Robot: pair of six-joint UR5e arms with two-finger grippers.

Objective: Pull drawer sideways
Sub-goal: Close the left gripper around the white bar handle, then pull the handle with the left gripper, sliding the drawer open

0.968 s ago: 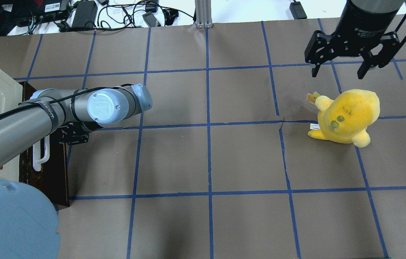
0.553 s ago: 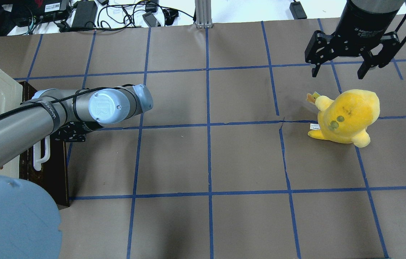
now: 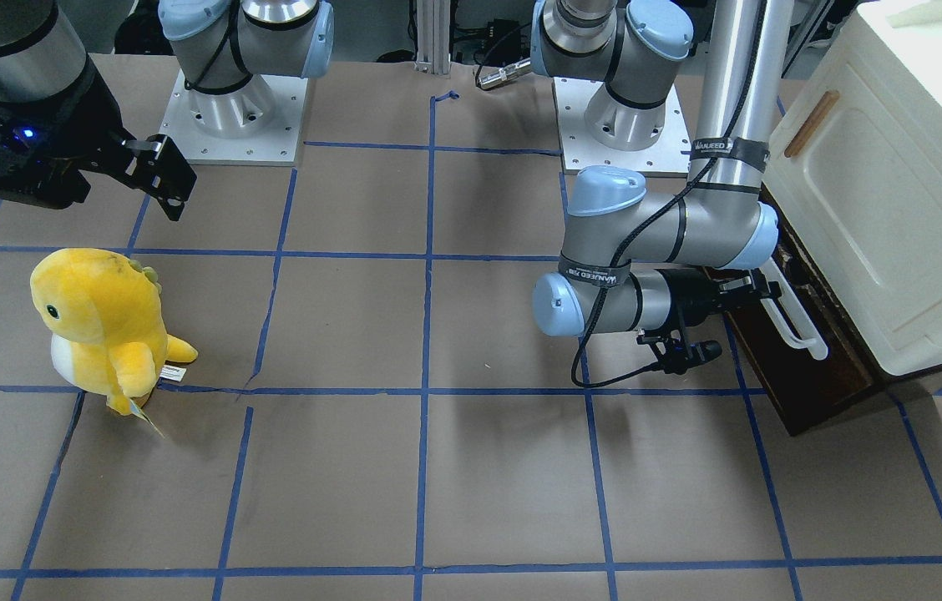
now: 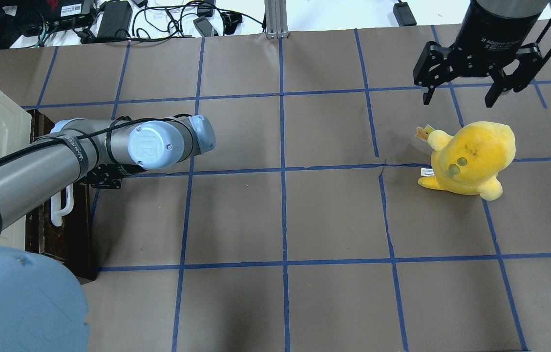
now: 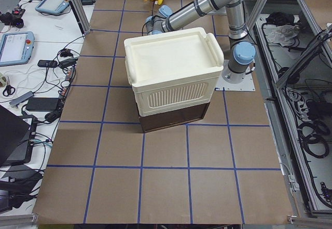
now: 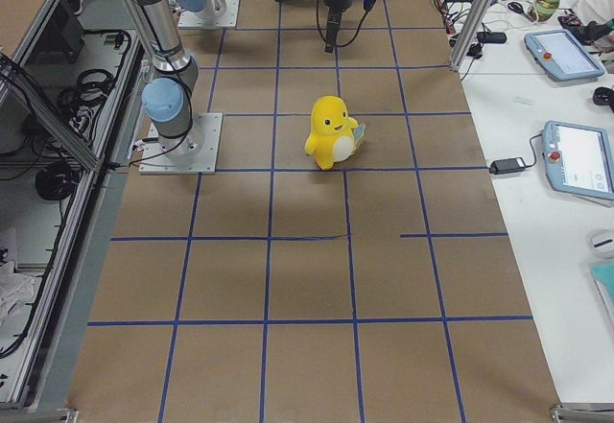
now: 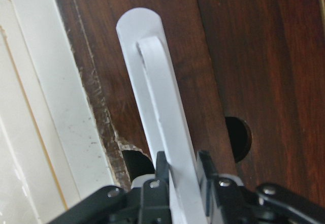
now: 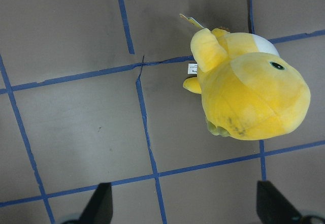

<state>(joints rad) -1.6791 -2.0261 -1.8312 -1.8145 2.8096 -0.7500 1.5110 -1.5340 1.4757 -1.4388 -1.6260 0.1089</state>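
A yellow plush dinosaur (image 4: 468, 159) stands upright on my brown worktop (image 4: 334, 215) with its blue tape grid (image 4: 284, 210), well apart from the cream-white cabinet (image 3: 897, 209) with a small wooden handle (image 3: 811, 123)

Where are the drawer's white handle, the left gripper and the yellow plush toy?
white handle (image 7: 163, 102): left wrist view, on the middle of the bar.
left gripper (image 7: 183, 164): left wrist view, between its fingertips, either side of the bar.
yellow plush toy (image 4: 473, 154): overhead view, on its head.
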